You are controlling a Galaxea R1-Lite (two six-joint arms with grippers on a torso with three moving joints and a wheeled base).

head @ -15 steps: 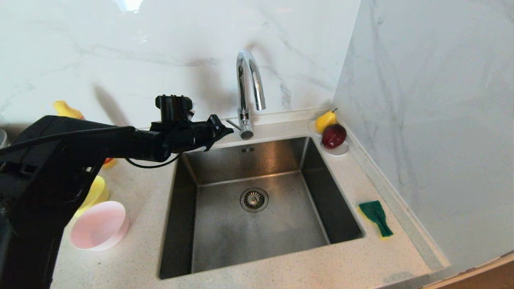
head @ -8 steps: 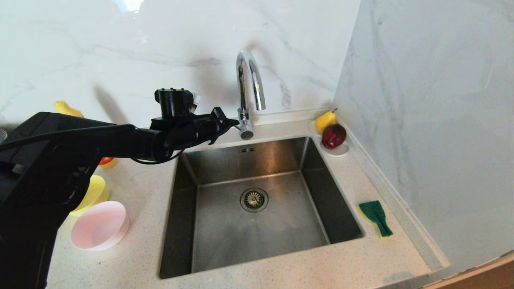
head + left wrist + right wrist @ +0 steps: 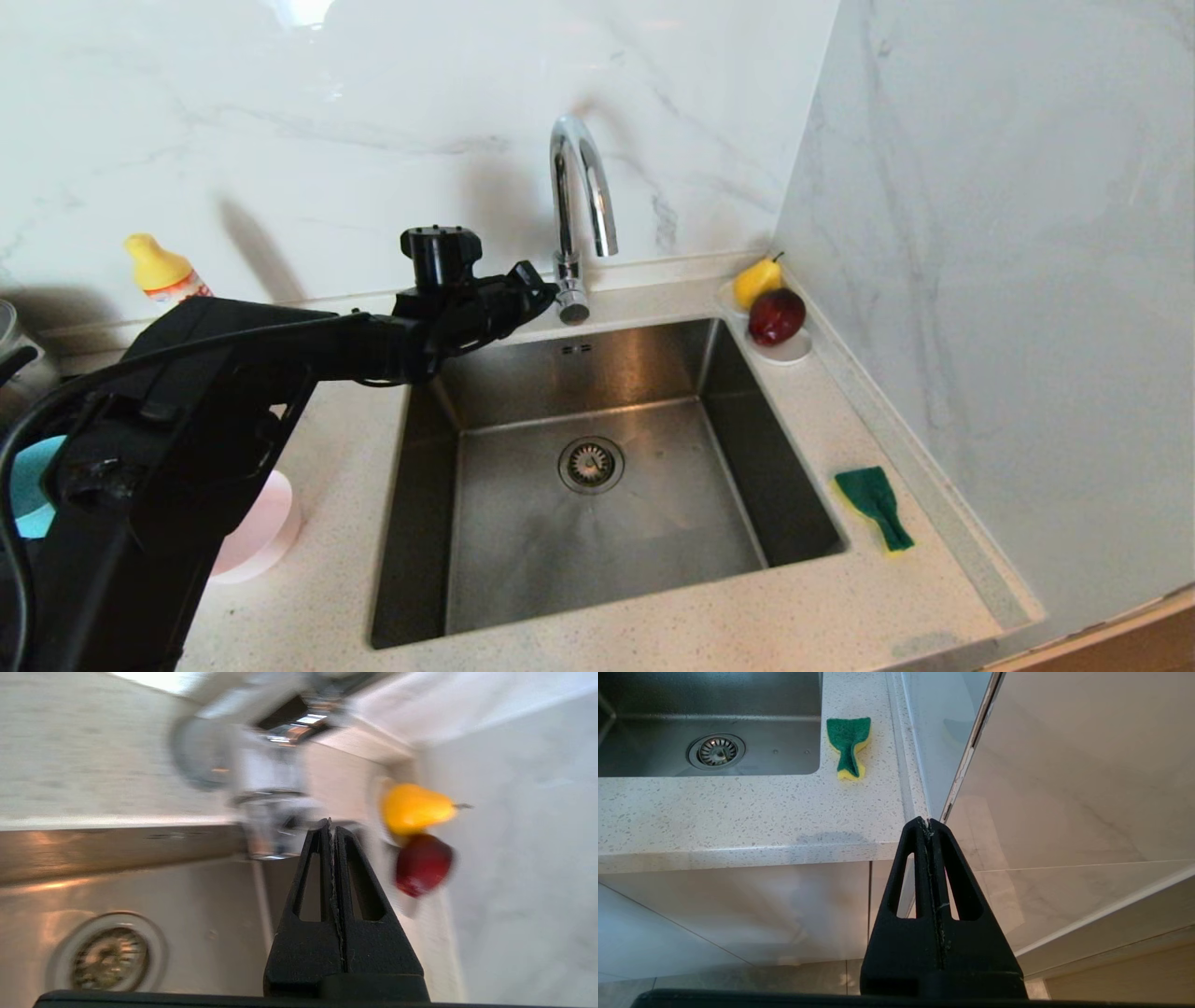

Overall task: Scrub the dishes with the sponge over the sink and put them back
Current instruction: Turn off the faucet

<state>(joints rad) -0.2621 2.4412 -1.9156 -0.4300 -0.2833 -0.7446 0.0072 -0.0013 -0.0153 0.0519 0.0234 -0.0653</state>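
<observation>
Clenched tight, fingers of the left gripper (image 3: 546, 291), holding nothing, tips right at the base of the faucet (image 3: 571, 213), apparently to nudge its lever and start the water before any scrubbing. Likewise pressed together and empty, fingers of the right gripper (image 3: 928, 822), parked low in front of the worktop (image 3: 738, 812) edge, out of the head view.

Nearest, at about 8 o'clock in the head view: pink bowl (image 3: 266, 537), mostly hidden under the left arm, with the teal-blue bowl (image 3: 28, 485) peeking out at 9 o'clock; yellow bowl not visible. Both within easy reach of the left arm, presumably.

Centre: sink (image 3: 597, 485), dry-looking, drain strainer (image 3: 590, 464) in the middle.

At 4 o'clock, just beside the rim: sponge (image 3: 875, 504), green face up, bent, ready for the right arm.

Farther, at 2 o'clock: saucer (image 3: 789, 350) with pear and red fruit. At 10 o'clock against the wall: yellow-capped bottle (image 3: 161, 269), label unreadable. No other legible writing.
</observation>
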